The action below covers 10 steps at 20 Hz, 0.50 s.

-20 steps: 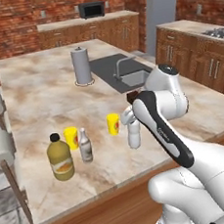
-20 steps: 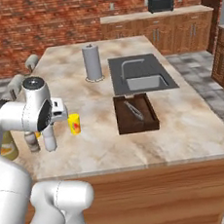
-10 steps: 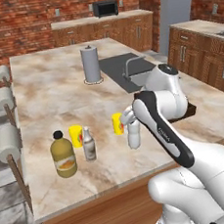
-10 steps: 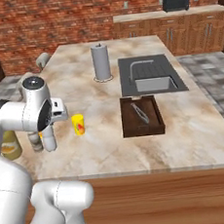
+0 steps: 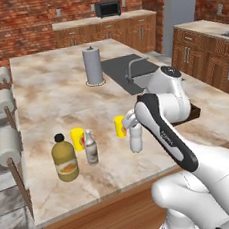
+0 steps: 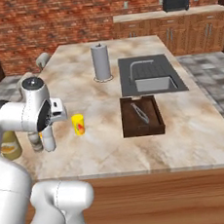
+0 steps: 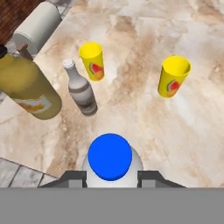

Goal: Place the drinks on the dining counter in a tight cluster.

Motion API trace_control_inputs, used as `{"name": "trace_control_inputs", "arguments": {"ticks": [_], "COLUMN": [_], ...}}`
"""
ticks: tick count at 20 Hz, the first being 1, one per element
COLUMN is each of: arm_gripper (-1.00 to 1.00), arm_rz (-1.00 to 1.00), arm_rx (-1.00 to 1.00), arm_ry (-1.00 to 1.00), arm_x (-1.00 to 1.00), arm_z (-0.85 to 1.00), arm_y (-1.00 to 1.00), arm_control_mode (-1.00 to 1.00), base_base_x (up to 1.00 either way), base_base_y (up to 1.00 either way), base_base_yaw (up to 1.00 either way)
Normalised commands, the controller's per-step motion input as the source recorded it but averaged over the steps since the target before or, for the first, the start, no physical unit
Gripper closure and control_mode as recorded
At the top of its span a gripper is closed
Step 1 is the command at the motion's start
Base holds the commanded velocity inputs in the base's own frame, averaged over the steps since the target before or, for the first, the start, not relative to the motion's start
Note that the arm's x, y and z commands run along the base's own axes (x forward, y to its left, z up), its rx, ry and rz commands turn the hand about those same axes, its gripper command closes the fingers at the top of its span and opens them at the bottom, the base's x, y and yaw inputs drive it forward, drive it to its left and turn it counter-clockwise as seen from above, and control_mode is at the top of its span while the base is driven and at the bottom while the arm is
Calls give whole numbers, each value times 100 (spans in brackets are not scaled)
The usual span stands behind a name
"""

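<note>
Clamping the white bottle — end effector holds it upright on dining counter.

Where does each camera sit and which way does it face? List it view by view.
Left base view: behind the arm's left, facing forward and down over the dining counter; white arm lower right.
Right base view: behind its right, same counter; arm lower left.
Hand view: on the hand, looking down on the blue-capped bottle between the gripper fingers.
All show the juice bottle and grey-brown bottle.
</note>
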Motion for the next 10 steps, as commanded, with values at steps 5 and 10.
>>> {"name": "trace_control_inputs", "arguments": {"ticks": [5, 10], "arm_gripper": [100, 100], "arm_rz": [31, 28], "arm_rx": [3, 3], "arm_ry": [1, -1], "arm_x": [30, 33], "arm_z": [-19, -30], "arm_y": [0, 0], "arm_control_mode": [-100, -100], "base_base_x": [0, 0], "base_base_y": [0, 0], "base_base_yaw": [0, 0]}}
